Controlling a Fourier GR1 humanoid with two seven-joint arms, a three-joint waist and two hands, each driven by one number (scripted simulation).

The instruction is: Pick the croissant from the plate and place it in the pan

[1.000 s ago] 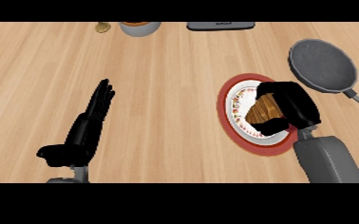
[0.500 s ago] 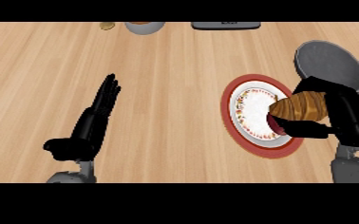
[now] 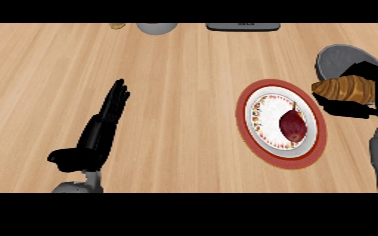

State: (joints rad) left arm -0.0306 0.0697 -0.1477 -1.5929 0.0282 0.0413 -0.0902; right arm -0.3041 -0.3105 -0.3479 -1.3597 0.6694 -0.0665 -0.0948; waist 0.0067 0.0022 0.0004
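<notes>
My right hand (image 3: 353, 105) shows at the right edge, its fingers curled round the golden-brown croissant (image 3: 344, 88). It holds the croissant above the near rim of the dark grey pan (image 3: 341, 60), past the plate's right side. The red-rimmed white plate (image 3: 279, 124) lies left of that hand, and a dark red piece of food (image 3: 293, 124) lies on it. My left hand (image 3: 100, 128) rests open at the lower left, fingers straight and pointing away, with nothing in it.
At the counter's far edge stand a grey bowl (image 3: 156, 27), a small tan item (image 3: 117, 26) to its left, and a dark flat object (image 3: 243, 26). Bare wood (image 3: 184, 90) and the plate lie between my hands.
My right hand has lifted the croissant off the plate and carried it right toward the pan. The dark red food on the plate is now uncovered. The left hand has kept its pose.
</notes>
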